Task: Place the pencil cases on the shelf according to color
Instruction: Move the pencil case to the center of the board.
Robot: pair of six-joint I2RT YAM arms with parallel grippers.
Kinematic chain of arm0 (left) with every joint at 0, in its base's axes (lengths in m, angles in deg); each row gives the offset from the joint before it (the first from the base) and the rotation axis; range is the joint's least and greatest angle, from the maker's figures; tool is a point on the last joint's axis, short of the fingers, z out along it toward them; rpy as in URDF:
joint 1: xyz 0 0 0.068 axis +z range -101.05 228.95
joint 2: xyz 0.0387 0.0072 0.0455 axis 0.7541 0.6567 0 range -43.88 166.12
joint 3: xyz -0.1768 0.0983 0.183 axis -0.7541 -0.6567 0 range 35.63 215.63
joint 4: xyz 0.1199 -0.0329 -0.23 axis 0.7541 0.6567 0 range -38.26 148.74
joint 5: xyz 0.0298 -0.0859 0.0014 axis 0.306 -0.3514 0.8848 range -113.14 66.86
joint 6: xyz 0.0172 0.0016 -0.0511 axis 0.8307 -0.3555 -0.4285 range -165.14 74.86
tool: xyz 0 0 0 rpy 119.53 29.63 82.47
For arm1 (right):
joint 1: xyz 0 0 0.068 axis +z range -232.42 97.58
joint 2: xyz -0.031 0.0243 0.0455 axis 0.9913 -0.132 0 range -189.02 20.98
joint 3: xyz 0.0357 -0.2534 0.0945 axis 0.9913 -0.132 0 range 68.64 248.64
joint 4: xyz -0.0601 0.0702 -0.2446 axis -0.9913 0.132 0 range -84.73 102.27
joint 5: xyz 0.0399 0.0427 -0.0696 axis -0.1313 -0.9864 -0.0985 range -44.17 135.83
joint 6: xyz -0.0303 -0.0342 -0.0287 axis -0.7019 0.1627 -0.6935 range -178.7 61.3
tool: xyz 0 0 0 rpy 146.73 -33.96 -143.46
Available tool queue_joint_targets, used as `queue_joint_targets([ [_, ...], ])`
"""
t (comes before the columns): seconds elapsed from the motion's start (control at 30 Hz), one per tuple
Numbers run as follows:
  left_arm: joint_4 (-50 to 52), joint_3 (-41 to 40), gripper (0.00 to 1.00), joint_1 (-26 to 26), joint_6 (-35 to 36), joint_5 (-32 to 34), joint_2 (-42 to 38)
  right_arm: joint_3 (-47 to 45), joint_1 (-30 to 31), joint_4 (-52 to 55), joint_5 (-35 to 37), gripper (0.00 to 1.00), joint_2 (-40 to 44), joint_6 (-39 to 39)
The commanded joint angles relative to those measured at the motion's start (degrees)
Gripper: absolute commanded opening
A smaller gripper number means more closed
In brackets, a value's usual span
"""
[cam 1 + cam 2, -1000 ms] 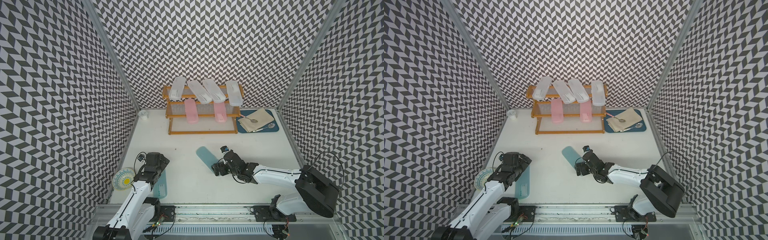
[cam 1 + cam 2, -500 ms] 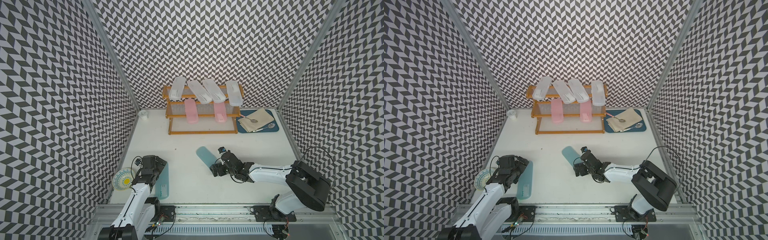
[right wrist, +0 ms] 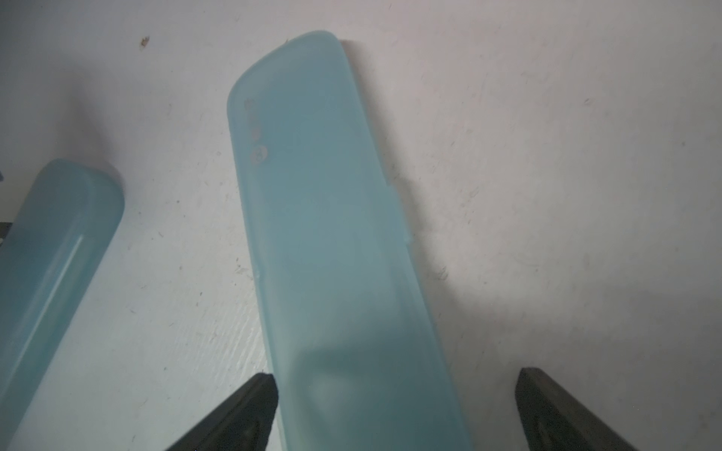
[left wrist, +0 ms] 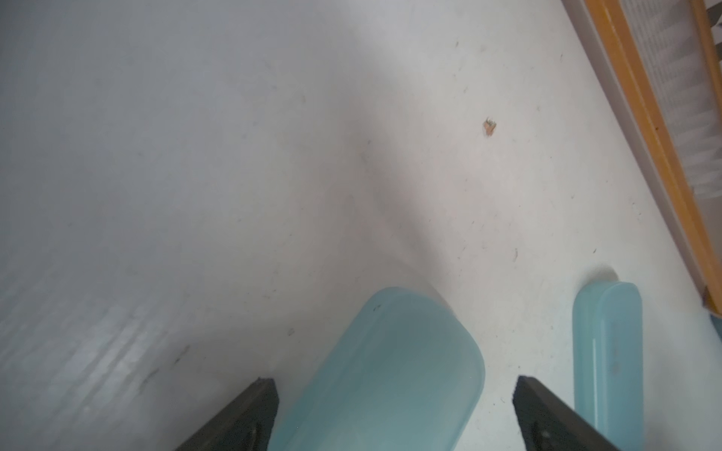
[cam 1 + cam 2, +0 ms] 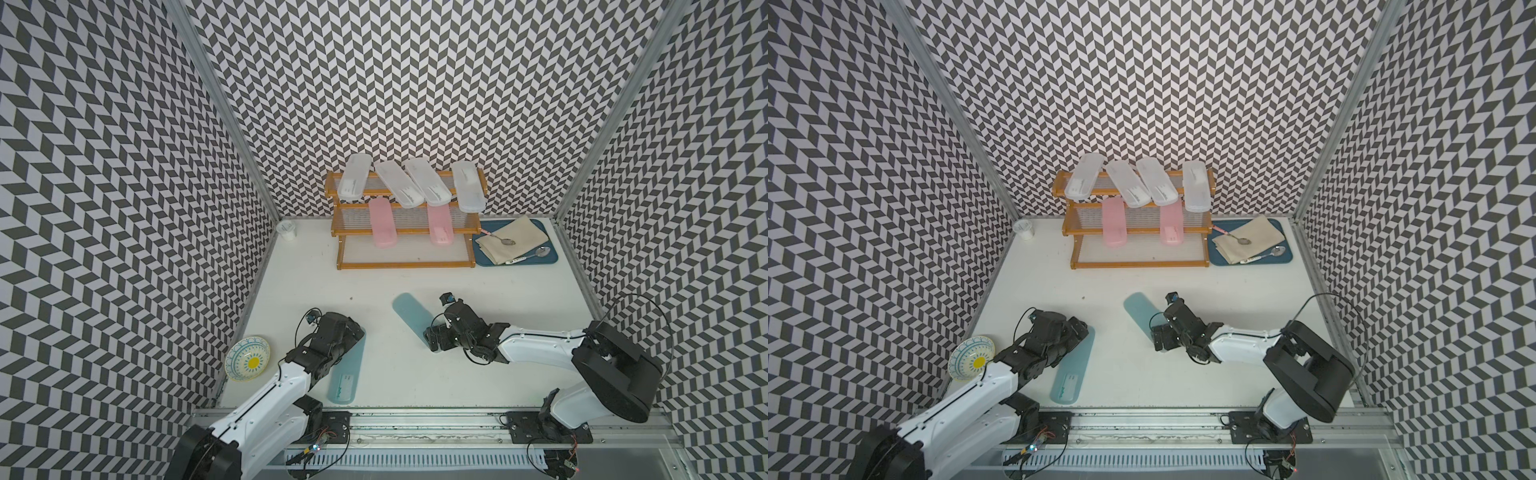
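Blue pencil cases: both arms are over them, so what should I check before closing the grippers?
1. Left gripper open, straddling the near blue case: ok.
2. Right gripper open, straddling the far blue case: ok.
3. Cases centred between jaws: not ok, each lies closer to one finger.
4. Both cases lying flat: ok.
5. Bottom tier of the shelf free: ok.
6. Fingers low enough to grip: cannot tell.

We're high above the front rail in both top views, facing the back wall from afar, sharing the whole table. Now in close: each wrist camera peers out between its jaws, low down. The near teal case lies between the jaws of the left gripper, the far teal case between those of the right gripper; both wrist views catch both.
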Motion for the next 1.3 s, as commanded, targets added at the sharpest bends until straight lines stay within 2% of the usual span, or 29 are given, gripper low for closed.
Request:
queue_joint_targets([
  [0.0, 5.59, 4.78, 0.99, -2.83, 4.93, 4.65, 8.71, -0.96, -0.86, 1.30, 0.38, 1.00, 1.28, 0.55],
  [0.17, 14.32, 15.73, 0.99, -8.11, 7.57, 16.27, 19.15, 0.69, -0.90, 2.38, -2.49, 0.99, 2.23, -1.54],
  [0.27, 18.30, 19.30, 1.00, -11.85, 7.07, 19.92, 22.47, 1.80, -0.68, 3.06, -4.00, 1.00, 2.90, -3.52],
  [0.4, 19.97, 19.94, 1.00, -16.19, 5.24, 19.22, 23.52, 3.54, -0.16, 4.27, -5.17, 1.00, 2.29, -5.12],
  [0.53, 17.86, 17.33, 1.00, -19.00, 5.39, 16.26, 19.43, 5.29, 0.28, 5.58, -4.03, 1.00, -0.55, -5.97],
  [0.67, 15.68, 12.36, 1.00, -19.71, 4.35, 14.82, 13.42, 5.25, 0.75, 4.99, -3.62, 0.99, -1.79, -6.14],
  [0.9, 15.85, 5.94, 1.00, -19.01, -0.17, 16.22, 2.92, 5.75, 0.94, 4.33, -2.97, 1.00, -3.67, -5.91],
  [1.03, 14.93, 4.52, 0.99, -18.96, -0.52, 13.81, 4.98, 5.83, 1.03, 3.94, -2.69, 1.00, -4.52, -6.28],
  [1.13, 14.00, 3.83, 0.99, -19.46, -0.62, 11.87, 8.26, 6.00, 0.95, 5.20, 0.88, 1.00, -4.93, -6.51],
  [1.27, 13.05, 4.62, 1.00, -20.62, 0.39, 12.60, 9.99, 7.04, 0.94, 6.34, 1.49, 1.00, -6.17, -6.83],
])
